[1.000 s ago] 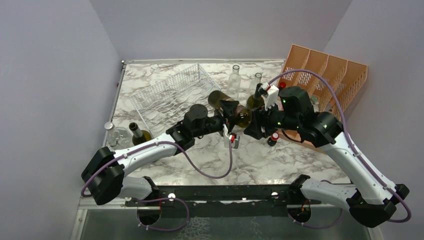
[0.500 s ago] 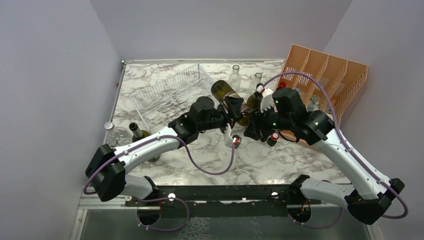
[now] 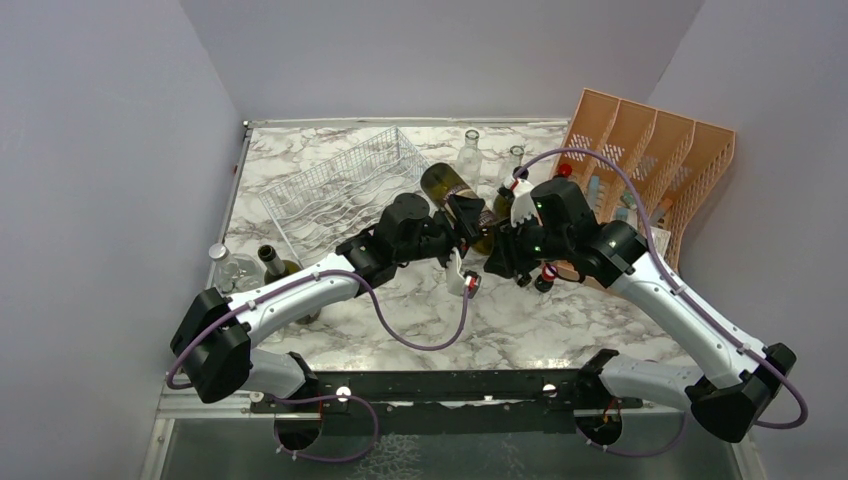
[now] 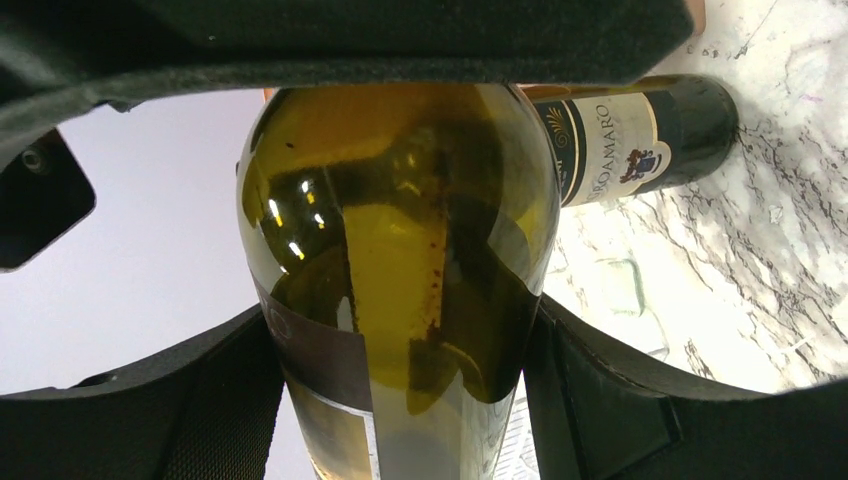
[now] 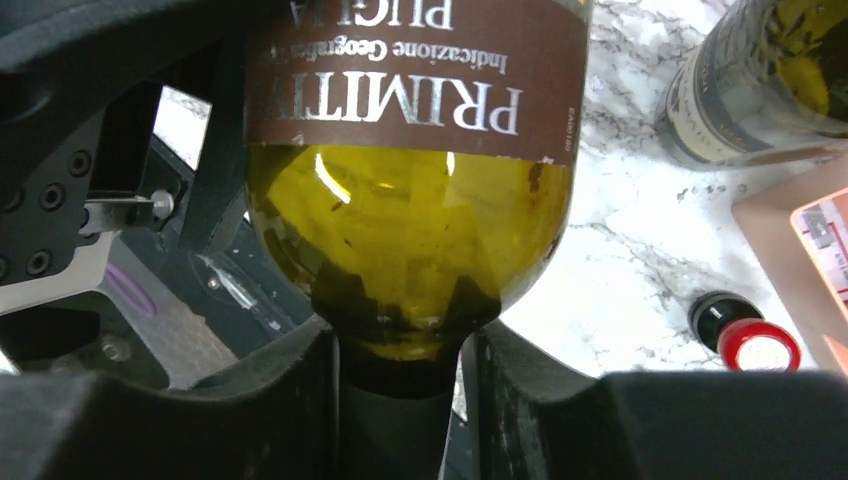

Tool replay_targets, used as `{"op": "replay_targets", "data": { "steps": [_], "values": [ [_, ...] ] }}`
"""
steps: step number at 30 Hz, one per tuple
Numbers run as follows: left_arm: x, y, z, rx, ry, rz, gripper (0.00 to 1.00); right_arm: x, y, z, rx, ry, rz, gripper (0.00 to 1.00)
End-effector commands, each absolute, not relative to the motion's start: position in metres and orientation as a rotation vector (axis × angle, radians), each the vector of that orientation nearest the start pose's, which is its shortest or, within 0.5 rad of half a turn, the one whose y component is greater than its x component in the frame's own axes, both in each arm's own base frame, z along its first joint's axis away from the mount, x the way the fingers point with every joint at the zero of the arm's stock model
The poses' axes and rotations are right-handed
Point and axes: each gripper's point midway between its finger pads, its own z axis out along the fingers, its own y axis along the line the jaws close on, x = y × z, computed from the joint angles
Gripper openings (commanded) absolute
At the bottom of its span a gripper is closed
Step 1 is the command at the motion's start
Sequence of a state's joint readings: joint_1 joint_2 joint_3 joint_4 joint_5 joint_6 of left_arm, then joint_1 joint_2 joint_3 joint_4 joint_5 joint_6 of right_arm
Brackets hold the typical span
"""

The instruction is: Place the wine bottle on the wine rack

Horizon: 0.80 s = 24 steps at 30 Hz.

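Note:
The wine bottle [image 3: 447, 188], olive-green glass with a brown label, hangs tilted above the table's middle, its base pointing at the wine rack [image 3: 340, 185], a silvery wire rack at the back left. My left gripper [image 3: 463, 216] is shut on the bottle's body [image 4: 400, 220], a finger on each side. My right gripper [image 3: 504, 254] straddles the neck just below the shoulder [image 5: 410, 230]. Its left finger [image 5: 300, 400] meets the neck, and a sliver of gap shows at the right finger [image 5: 510, 400].
An orange slotted organizer [image 3: 650, 150] stands at the back right. Two clear bottles [image 3: 468, 155] stand behind the grippers, a red-capped one [image 3: 545, 275] is just right of them, and a green bottle [image 3: 275, 265] stands at the left edge.
The left arm turned the bottle a little, nearly in place. The right gripper moved down and narrowed its jaws round the neck.

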<state>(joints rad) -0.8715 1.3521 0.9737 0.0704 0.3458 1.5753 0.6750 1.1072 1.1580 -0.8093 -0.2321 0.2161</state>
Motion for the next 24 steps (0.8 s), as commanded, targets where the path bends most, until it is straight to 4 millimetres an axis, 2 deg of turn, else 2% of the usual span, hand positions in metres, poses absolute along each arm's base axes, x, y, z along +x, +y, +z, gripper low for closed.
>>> {"op": "replay_targets", "data": {
  "steps": [1, 4, 5, 6, 10, 11, 12, 16, 19, 24],
  "values": [
    [0.275, -0.364, 0.341, 1.618, 0.3, 0.239, 0.0, 0.202, 0.235, 0.228, -0.703, 2.264, 0.759, 0.33],
    [0.277, -0.362, 0.338, 1.615, 0.318, 0.248, 0.0, 0.205, 0.235, 0.231, -0.704, 2.242, 0.748, 0.06],
    [0.277, -0.361, 0.338, 1.609, 0.321, 0.251, 0.0, 0.206, 0.235, 0.233, -0.702, 2.231, 0.741, 0.02],
    [0.278, -0.36, 0.337, 1.603, 0.328, 0.255, 0.06, 0.208, 0.234, 0.235, -0.696, 2.215, 0.736, 0.01],
    [0.28, -0.355, 0.335, 1.571, 0.351, 0.272, 0.61, 0.216, 0.231, 0.252, -0.656, 2.127, 0.717, 0.01],
    [0.281, -0.353, 0.333, 1.573, 0.363, 0.277, 0.94, 0.217, 0.231, 0.256, -0.649, 2.11, 0.714, 0.01],
    [0.282, -0.352, 0.331, 1.576, 0.378, 0.277, 0.99, 0.219, 0.23, 0.259, -0.635, 2.096, 0.709, 0.01],
    [0.282, -0.345, 0.326, 1.584, 0.449, 0.25, 0.99, 0.223, 0.228, 0.266, -0.604, 2.067, 0.692, 0.01],
    [0.274, -0.337, 0.334, 1.525, 0.501, 0.188, 0.99, 0.224, 0.229, 0.263, -0.615, 2.064, 0.696, 0.01],
    [0.258, -0.313, 0.35, 1.378, 0.617, 0.073, 0.99, 0.223, 0.233, 0.256, -0.636, 2.057, 0.716, 0.01]
  ]
}}
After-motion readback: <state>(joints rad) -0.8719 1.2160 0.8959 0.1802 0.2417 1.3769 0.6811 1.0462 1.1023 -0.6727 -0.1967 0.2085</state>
